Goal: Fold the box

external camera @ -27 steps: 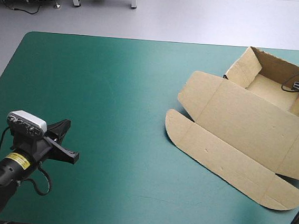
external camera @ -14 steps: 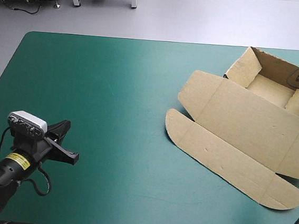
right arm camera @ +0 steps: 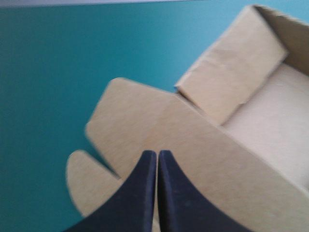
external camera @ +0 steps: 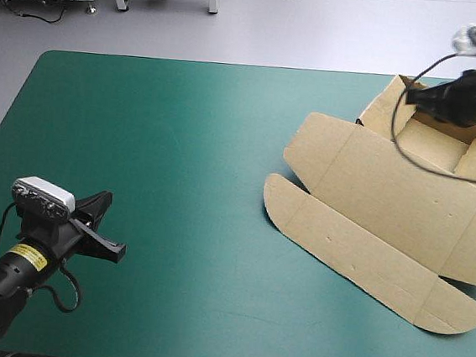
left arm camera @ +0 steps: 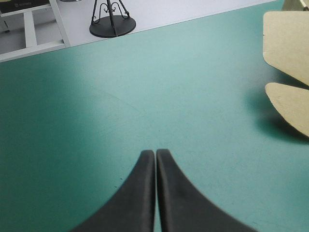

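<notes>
At the right, box (external camera: 387,210) lying diagonal, far-left to near-right, left hand (left arm camera: 155,152) well apart and right hand (right arm camera: 157,152) above it

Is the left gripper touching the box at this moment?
Apart. The high view shows the left gripper well clear of the box, with a wide stretch of bare teal-green cover between them.

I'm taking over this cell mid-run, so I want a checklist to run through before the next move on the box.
1. Box tray walls standing: ok, as far as visible.
2. Lid lying flat on the teal-green cover: ok.
3. Right claw shut, holding nothing, above the tray: ok.
4. Left claw shut, over bare cover, well apart from the box: ok.
5. Box wholly on the cover: cannot tell; it runs to the high view's edge.
</notes>
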Tool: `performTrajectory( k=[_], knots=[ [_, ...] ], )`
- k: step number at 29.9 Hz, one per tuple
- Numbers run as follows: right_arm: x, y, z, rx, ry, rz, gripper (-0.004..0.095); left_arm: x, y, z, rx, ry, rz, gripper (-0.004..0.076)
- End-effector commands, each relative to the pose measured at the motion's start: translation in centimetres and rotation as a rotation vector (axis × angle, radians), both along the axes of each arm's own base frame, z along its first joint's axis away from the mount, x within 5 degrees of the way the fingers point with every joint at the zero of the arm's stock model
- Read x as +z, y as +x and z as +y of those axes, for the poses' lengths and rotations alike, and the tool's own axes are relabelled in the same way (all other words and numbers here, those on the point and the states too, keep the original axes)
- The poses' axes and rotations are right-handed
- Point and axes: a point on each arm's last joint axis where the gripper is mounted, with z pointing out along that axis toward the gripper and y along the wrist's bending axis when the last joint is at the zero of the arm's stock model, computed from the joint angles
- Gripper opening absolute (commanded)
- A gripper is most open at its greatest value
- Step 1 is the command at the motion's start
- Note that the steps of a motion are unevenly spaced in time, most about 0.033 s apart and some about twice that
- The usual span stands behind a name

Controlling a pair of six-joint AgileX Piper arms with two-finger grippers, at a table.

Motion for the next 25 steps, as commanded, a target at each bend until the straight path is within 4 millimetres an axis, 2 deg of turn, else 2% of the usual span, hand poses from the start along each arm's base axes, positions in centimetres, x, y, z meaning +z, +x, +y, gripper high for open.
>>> performTrajectory(
  k=[1, 2, 5, 9, 12, 16, 20, 23, 25],
  knots=[
    [1.2, -4.6, 5.1, 0.178, -0.019, -0.149, -0.0002, 1.7, -0.2, 0.0, -0.011, -0.006, -0.118, -0.0006],
    [1.2, -5.3, 5.8, 0.187, -0.022, -0.188, -0.0002, 1.7, -0.3, 0.1, -0.012, -0.003, -0.122, -0.0006],
    [-0.5, -8.0, 8.5, 0.246, -0.039, -0.287, -0.0002, 2.0, -0.8, 0.2, -0.014, -0.007, -0.141, -0.0006],
    [-4.9, -11.2, 10.0, 0.299, -0.055, -0.372, -0.0002, 2.2, -1.6, 0.5, -0.015, -0.011, -0.160, -0.0006],
    [-8.6, -13.3, 9.8, 0.311, -0.058, -0.387, -0.0002, 1.8, -2.2, 0.7, -0.014, -0.015, -0.170, -0.0006],
    [-12.4, -15.4, 8.8, 0.283, -0.056, -0.392, -0.0002, -0.2, -3.3, 1.0, -0.020, -0.053, -0.145, -0.0006],
    [-15.3, -17.2, 7.8, 0.260, -0.051, -0.388, -0.0002, -1.8, -4.5, 1.3, -0.024, -0.095, -0.141, -0.0006],
    [-17.5, -18.4, 7.1, 0.268, -0.076, -0.380, -0.0002, -2.2, -5.4, 1.5, -0.028, -0.098, -0.150, -0.0006],
    [-18.1, -18.9, 6.8, 0.267, -0.077, -0.382, -0.0004, -2.4, -5.8, 1.6, -0.033, -0.089, -0.142, -0.0006]
  ],
)
